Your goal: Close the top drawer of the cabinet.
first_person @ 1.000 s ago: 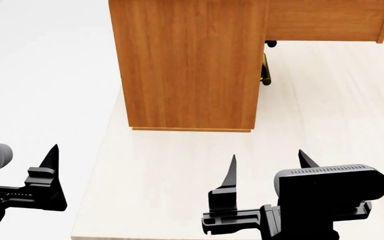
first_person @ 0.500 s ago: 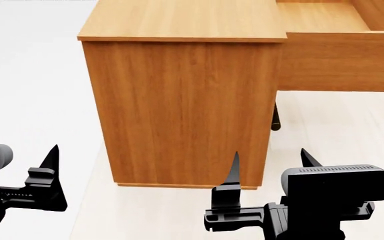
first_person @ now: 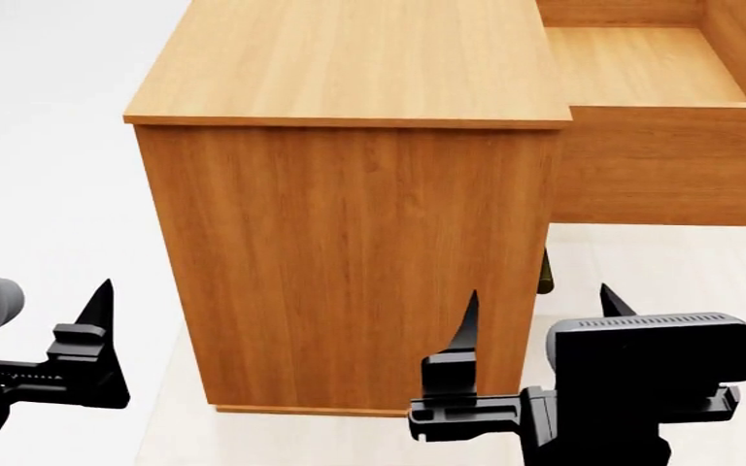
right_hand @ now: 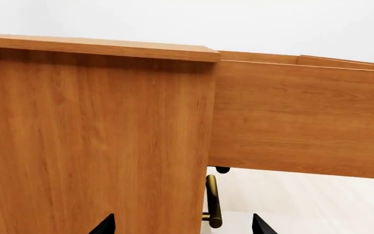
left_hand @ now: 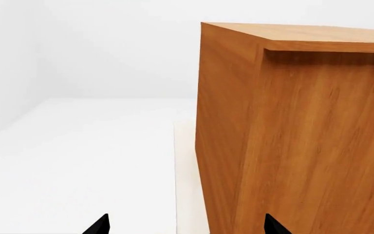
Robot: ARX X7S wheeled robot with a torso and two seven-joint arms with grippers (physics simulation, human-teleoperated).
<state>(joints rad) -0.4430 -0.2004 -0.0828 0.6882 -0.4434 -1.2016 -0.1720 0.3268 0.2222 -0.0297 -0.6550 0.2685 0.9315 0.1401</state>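
One cabinet fills the centre of the head view, and one top drawer juts out open at the upper right, its inside bare. One brass handle of a lower drawer shows beneath it. Two end effectors sit along the bottom edge: the left end effector and the right end effector, both released and holding nothing. Since half a second ago the cabinet looms larger and lower in frame, showing more of its top.
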